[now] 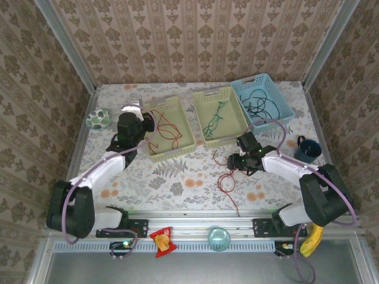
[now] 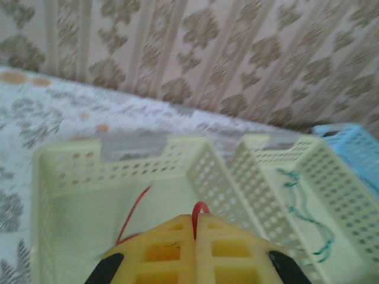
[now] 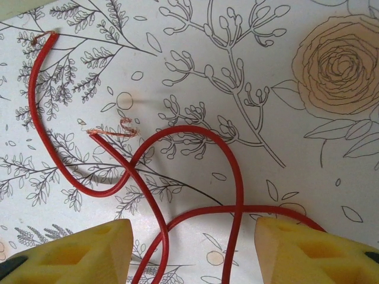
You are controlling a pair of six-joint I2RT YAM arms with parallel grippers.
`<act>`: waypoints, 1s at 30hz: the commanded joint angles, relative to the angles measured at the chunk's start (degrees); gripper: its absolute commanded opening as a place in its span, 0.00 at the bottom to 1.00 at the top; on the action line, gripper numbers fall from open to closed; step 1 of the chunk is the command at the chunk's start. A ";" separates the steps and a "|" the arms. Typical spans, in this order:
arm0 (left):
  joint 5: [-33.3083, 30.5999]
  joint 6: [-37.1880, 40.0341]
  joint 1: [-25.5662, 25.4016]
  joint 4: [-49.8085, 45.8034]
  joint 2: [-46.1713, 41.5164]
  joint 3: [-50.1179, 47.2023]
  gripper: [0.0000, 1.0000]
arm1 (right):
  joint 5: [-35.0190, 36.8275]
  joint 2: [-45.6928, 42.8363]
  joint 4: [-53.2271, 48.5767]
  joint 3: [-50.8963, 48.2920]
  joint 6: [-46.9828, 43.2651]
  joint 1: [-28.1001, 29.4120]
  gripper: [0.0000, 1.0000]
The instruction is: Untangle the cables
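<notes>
Gripping red cable, left claw clamped

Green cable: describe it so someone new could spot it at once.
Three baskets line the table's far edge. The green cable lies in the middle basket, a thin wavy strand. The left basket holds a red cable, the blue basket a black cable; only this one is green.

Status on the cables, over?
Left gripper shut on red cable at left basket. Right gripper open above loose red cable on table. Green cable, black cable in separate baskets.
</notes>
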 commanded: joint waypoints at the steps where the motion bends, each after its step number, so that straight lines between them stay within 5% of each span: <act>1: -6.48 0.22 -0.03 -1.54 4.88 3.50 0.00 | -2.67 -0.53 -0.03 0.20 -1.08 -0.34 0.57; 5: -9.00 2.39 -0.62 -0.72 10.43 7.98 0.10 | -4.36 -3.02 0.20 0.02 -1.55 -0.35 0.57; 9: -10.43 6.29 -2.69 -1.16 11.84 11.70 0.68 | -4.79 -4.45 0.31 -0.62 -1.76 -0.26 0.57; 12: -16.40 10.87 -7.43 -4.88 9.15 12.74 0.82 | -4.47 -5.47 0.36 -1.07 -1.82 -0.26 0.57; 16: -20.49 14.45 -15.36 -8.09 4.42 10.77 0.87 | -3.66 -7.61 1.40 -2.11 -1.82 -0.24 0.57; 19: -10.76 15.38 -20.90 -8.27 2.71 8.25 0.87 | -2.78 -9.08 1.99 -2.53 -1.53 -0.29 0.57; 24: 15.29 18.39 -28.54 -5.89 4.98 5.51 0.87 | -3.10 -8.12 -0.67 0.51 -0.42 -0.35 0.57; 30: 15.33 26.20 -36.48 -8.93 12.21 7.64 0.87 | -6.27 -3.63 -6.29 7.60 3.26 -0.48 0.56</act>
